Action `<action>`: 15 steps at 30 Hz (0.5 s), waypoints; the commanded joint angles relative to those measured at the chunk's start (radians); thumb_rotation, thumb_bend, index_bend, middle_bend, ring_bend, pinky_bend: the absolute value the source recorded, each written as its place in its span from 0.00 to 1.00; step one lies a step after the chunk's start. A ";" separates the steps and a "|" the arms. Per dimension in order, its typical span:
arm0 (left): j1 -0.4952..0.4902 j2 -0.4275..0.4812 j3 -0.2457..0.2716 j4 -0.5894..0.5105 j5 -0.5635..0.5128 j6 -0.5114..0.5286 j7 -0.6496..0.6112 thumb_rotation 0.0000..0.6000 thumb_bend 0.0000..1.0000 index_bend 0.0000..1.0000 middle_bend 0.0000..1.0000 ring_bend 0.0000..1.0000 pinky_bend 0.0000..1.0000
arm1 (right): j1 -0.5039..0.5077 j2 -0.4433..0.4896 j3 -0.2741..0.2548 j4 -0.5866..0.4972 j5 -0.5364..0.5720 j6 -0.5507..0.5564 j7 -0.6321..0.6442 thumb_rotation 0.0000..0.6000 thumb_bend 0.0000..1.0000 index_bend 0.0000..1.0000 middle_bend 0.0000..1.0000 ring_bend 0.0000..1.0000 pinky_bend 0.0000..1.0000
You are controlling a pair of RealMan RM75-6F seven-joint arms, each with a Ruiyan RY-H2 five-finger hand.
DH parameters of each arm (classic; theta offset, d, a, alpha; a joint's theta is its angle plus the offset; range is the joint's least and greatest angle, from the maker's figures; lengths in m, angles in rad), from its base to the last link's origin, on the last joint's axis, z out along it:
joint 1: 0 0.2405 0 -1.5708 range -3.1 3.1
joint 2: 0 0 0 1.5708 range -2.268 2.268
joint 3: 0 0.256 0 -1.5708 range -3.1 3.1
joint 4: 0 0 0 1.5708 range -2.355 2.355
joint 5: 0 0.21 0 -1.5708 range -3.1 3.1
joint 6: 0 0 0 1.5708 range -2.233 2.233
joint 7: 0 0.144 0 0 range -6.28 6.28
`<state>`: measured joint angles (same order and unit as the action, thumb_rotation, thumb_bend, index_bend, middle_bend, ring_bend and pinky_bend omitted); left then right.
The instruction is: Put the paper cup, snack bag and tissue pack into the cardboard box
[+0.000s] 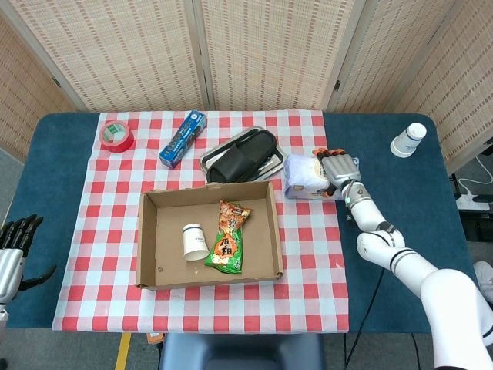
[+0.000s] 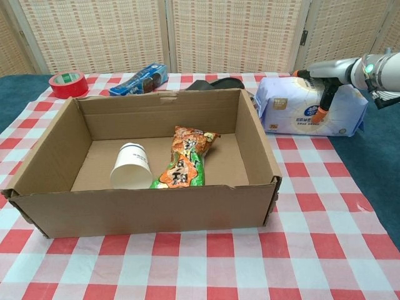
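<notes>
The open cardboard box (image 1: 150,239) (image 2: 56,147) sits on the checked cloth. Inside it the white paper cup (image 1: 195,241) (image 2: 131,167) lies on its side, touching the orange and green snack bag (image 1: 229,237) (image 2: 186,157) to its right. The white and blue tissue pack (image 1: 304,176) (image 2: 294,109) lies on the cloth just right of the box's far corner. My right hand (image 1: 337,169) (image 2: 322,78) reaches over the pack's top, fingers spread, with the thumb hanging down its front face; the pack is not lifted. My left hand (image 1: 14,250) is off the cloth at the table's left edge, fingers apart, holding nothing.
Behind the box lie a red tape roll (image 1: 117,136) (image 2: 67,83), a blue packet (image 1: 183,139) (image 2: 139,78) and a metal tray (image 1: 209,159) with a black pouch (image 1: 241,156). A white cup stack (image 1: 408,139) stands at the far right on the blue tabletop.
</notes>
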<state>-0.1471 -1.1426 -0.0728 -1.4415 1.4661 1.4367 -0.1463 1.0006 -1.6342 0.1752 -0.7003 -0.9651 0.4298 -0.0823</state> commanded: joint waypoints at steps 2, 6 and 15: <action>-0.001 0.000 0.000 0.001 0.000 -0.001 0.000 1.00 0.22 0.00 0.00 0.00 0.00 | -0.016 -0.049 0.010 0.045 -0.083 0.091 0.057 1.00 0.00 0.59 0.42 0.45 0.65; -0.001 0.000 0.001 0.000 0.002 -0.001 0.000 1.00 0.22 0.00 0.00 0.00 0.00 | -0.026 -0.065 0.008 0.069 -0.146 0.137 0.106 1.00 0.01 0.88 0.61 0.67 0.86; -0.002 0.001 0.002 0.000 0.004 -0.001 -0.002 1.00 0.22 0.00 0.00 0.00 0.00 | -0.030 0.048 0.049 -0.057 -0.181 0.234 0.065 1.00 0.04 0.93 0.65 0.71 0.89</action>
<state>-0.1488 -1.1416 -0.0707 -1.4417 1.4699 1.4351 -0.1484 0.9710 -1.6273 0.2046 -0.7094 -1.1461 0.6316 0.0143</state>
